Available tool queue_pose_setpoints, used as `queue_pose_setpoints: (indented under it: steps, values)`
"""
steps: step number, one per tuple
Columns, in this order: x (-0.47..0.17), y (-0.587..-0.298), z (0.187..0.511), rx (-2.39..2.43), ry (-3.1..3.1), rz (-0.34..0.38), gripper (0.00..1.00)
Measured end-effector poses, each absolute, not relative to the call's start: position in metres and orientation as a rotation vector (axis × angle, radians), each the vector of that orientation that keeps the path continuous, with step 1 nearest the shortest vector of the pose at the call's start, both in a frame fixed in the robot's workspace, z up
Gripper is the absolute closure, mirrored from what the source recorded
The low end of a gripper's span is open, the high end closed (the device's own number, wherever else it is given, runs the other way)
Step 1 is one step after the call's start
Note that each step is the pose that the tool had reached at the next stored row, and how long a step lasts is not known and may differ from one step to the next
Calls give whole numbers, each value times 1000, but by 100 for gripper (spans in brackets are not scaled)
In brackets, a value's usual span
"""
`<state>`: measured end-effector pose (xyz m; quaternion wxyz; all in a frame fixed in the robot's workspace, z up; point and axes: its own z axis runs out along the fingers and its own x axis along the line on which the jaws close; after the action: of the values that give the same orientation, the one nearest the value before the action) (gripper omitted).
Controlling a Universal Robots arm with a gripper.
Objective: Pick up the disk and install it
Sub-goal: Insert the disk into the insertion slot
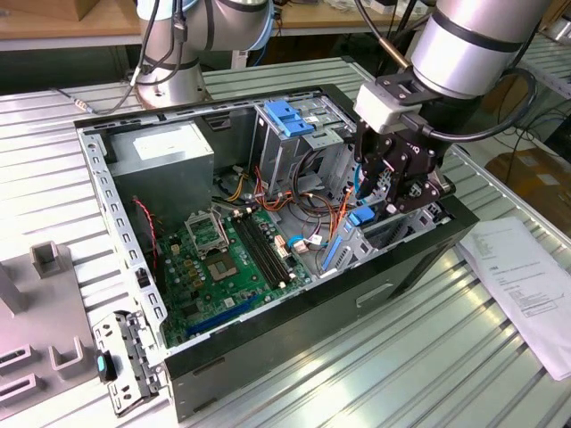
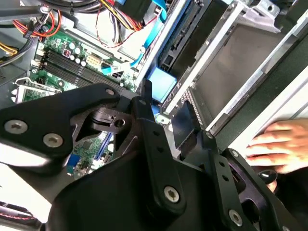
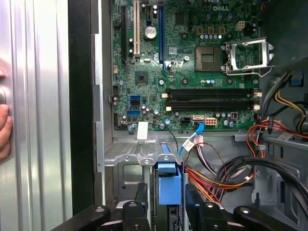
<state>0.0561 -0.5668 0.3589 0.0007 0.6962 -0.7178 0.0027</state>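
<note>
A big black computer case (image 1: 294,312) lies open on a ribbed silver metal table (image 1: 401,374). Inside it I can see a flat green circuit board (image 1: 223,267) with many small parts.

The silver robot arm reaches down into the case on the exterior view's right. Its black gripper (image 1: 379,207) is at about the height of the case's open top, at a grey metal bay (image 3: 125,154) by the case wall. The disk (image 1: 360,217) is right there, standing on its edge in that bay, and I see mostly its bright blue plastic frame. In both wrist views the blue end of the disk (image 3: 169,178) (image 2: 161,82) sits between the two black fingers (image 3: 192,195). The jaws are still part open on both sides of it and do not hold it yet.

A bunch of red, orange and black wires (image 3: 221,173) lies just beside the bay. Farther back in the case stands a grey metal drive cage with a blue plastic handle (image 1: 287,116) on top.

A person's hand (image 2: 276,144) rests just outside the case wall.

On the table, a white sheet of paper (image 1: 526,276) lies on the exterior view's right, and a grey plastic block (image 1: 36,303) on its left.
</note>
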Motion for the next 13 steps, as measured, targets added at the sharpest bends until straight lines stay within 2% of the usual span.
queue_pose_setpoints:
  steps: [4,5,6,8,13]
  values:
    - [56,-567,359,2186,-2254,9,57]
    - [56,-567,359,2186,-2254,9,64]
    - [56,-567,359,2186,-2254,9,76]
    - [56,-567,359,2186,-2254,9,88]
    - [56,-567,359,2186,-2254,9,89]
